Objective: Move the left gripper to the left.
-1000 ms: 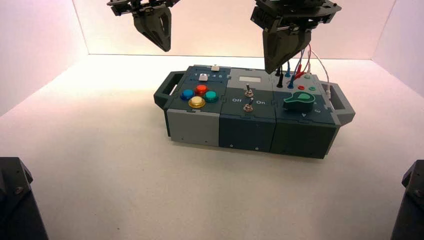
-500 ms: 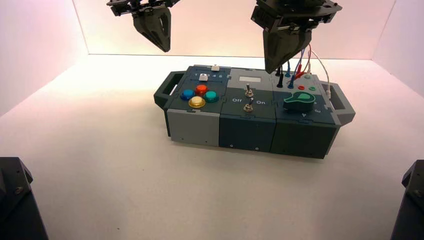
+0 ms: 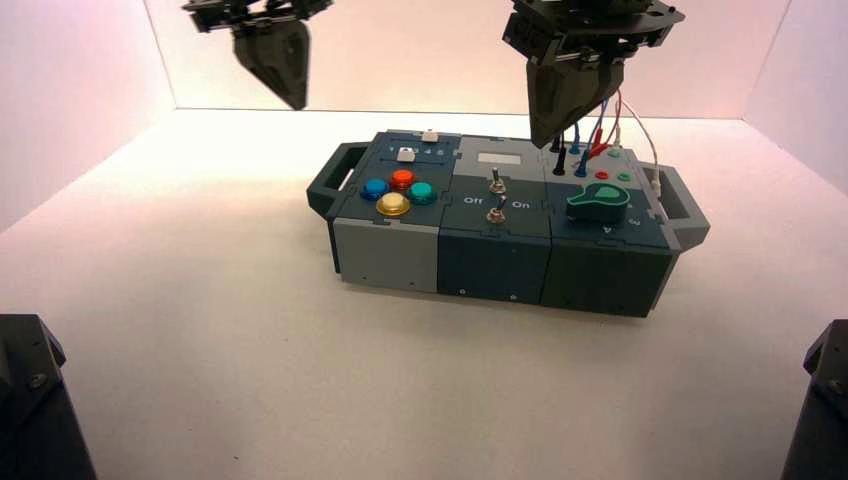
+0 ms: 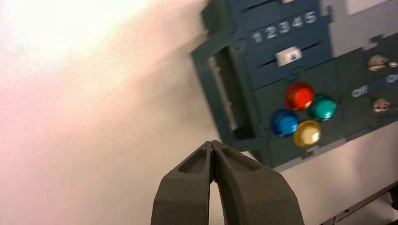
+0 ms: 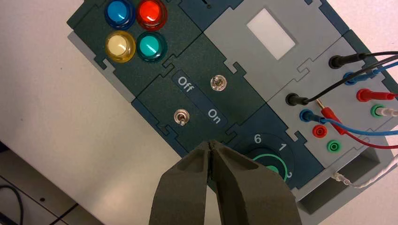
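The left gripper (image 3: 292, 98), a small dark wedge tapering to a downward point under a thin black bracket, hung high above and to the left of the box (image 3: 508, 225), its fingers (image 4: 190, 187) pressed together on nothing. Since half a second before it had shifted leftward, away from the box. The right gripper (image 3: 541, 138), also closed and empty, hovered above the box's switches and dial.

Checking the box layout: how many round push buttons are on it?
4, clustered at the box's left end: blue button, red button, green button, yellow button.
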